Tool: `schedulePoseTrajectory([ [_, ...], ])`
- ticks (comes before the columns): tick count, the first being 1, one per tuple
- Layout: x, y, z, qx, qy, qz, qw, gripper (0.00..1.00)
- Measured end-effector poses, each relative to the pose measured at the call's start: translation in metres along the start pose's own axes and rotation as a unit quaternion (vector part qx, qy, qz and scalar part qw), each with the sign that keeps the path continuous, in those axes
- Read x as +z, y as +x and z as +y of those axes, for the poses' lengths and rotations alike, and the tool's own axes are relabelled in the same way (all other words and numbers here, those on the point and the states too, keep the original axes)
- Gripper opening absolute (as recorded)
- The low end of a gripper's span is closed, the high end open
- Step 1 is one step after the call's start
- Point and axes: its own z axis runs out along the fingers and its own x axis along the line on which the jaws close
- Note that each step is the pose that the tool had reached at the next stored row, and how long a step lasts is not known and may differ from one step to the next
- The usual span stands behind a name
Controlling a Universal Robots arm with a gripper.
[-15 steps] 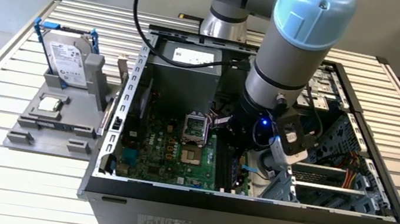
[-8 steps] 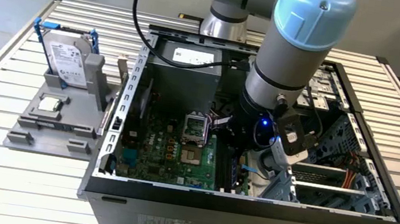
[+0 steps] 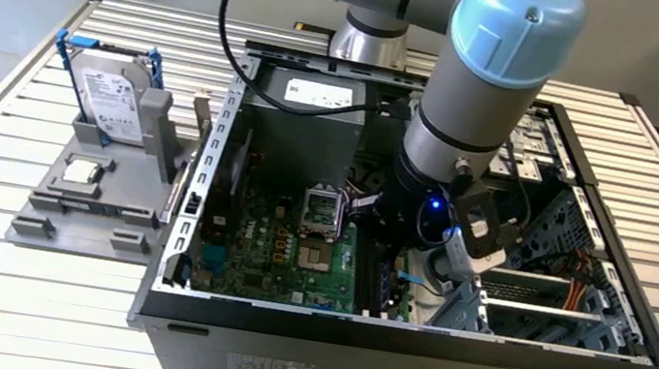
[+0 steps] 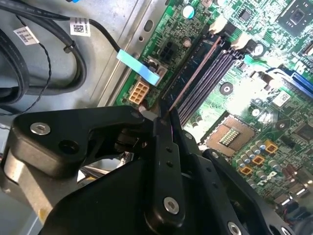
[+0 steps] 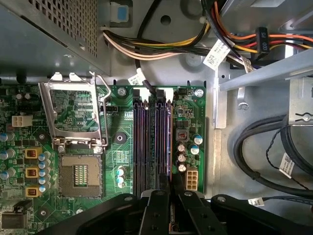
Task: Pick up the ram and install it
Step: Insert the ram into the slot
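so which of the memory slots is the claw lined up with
The outermost slot, nearest the board's edge and the white socket. The claw, shut on the ram, stands over its end; the other slots lie toward the processor socket.

- Green motherboard, centre of first wrist view.
- Black gripper along its bottom edge.
- Pale-blue arm joint, top of exterior view.
- Blue-railed silver drive, upper left.
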Motion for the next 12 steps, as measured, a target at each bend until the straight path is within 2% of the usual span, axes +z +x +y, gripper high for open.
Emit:
schedulePoseTrajectory([
  [12,0.0010,-0.0004,0.0001,0.000,-0.0001,0.0015,1.00000,0.00],
])
